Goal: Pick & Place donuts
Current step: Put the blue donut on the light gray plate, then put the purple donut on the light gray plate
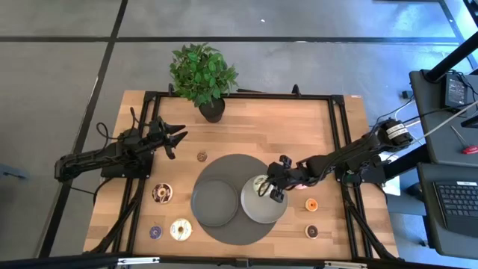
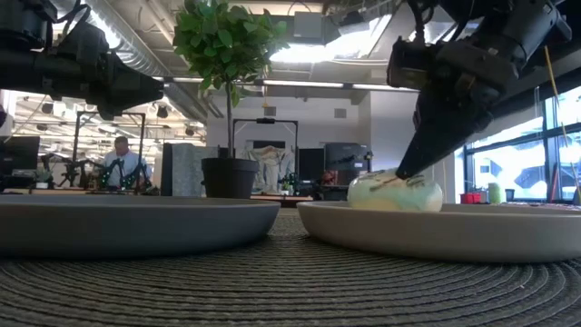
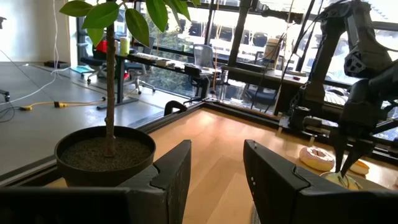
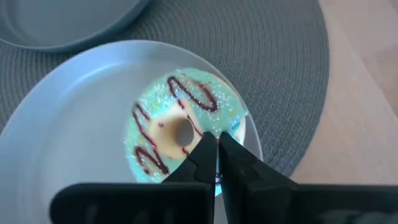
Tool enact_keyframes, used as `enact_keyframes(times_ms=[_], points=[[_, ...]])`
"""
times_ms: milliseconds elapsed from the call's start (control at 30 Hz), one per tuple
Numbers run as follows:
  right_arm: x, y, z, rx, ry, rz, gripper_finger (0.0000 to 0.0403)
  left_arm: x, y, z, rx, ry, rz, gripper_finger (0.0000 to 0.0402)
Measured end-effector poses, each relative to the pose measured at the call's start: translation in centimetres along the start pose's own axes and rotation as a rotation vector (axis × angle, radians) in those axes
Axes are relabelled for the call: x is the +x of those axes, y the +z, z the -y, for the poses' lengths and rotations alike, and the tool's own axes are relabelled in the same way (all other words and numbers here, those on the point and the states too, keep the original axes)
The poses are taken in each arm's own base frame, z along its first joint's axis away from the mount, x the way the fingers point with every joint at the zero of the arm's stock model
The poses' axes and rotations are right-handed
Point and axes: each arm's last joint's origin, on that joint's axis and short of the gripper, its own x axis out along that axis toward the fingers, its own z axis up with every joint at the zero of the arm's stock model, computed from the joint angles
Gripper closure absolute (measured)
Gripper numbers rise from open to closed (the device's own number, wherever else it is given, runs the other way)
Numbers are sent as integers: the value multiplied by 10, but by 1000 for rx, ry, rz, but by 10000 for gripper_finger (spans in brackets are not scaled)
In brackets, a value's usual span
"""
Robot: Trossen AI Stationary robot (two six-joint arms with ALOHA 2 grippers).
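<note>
A green-iced donut [image 4: 180, 134] with chocolate drizzle lies flat on the right grey plate [image 1: 254, 209]. My right gripper [image 1: 271, 188] is shut above it, fingers pointing down at it [image 2: 399, 173]. The pink donut [image 1: 308, 185] lies on the wood beside the right arm. An orange mini [image 1: 311, 204] and a dark brown mini [image 1: 311, 232] lie near it. The chocolate donut [image 1: 160, 194], cream donut [image 1: 181, 229], purple mini [image 1: 155, 232] and brown mini [image 1: 202, 156] lie on the left half. My left gripper [image 1: 179, 140] hangs open over the far left of the table. My right gripper comes down at a slant from the table's right, and its shut fingertips [image 4: 208, 146] meet the iced top of the green donut near its rim [image 4: 230, 121]. Neither finger is in the hole. The donut lies flat on the plate [image 2: 436, 232].
A second grey plate [image 1: 215, 203] sits left of the first, both on a round woven grey mat [image 1: 239, 164]. A potted plant [image 1: 203, 75] stands at the table's far edge, close in front of the left gripper [image 3: 214, 180]. Bare wood lies between the mat and the plant.
</note>
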Motion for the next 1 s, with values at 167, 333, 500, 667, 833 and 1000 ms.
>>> enact_keyframes(times_ms=[167,333,500,667,833,1000], points=[[0,0,0,-14,2,-5,387,0,0,0,0,0,0,258],[0,-1,0,-35,10,-15,365,0,0,0,0,0,0,258],[0,-3,1,-38,0,-33,327,0,0,0,0,0,0,258],[-1,0,1,-36,-26,-11,291,0,0,0,0,0,0,258],[-12,5,4,-28,-68,-62,276,0,0,0,0,0,0,258],[-41,-2,18,59,-197,-217,280,0,0,0,0,-1,-1,258]])
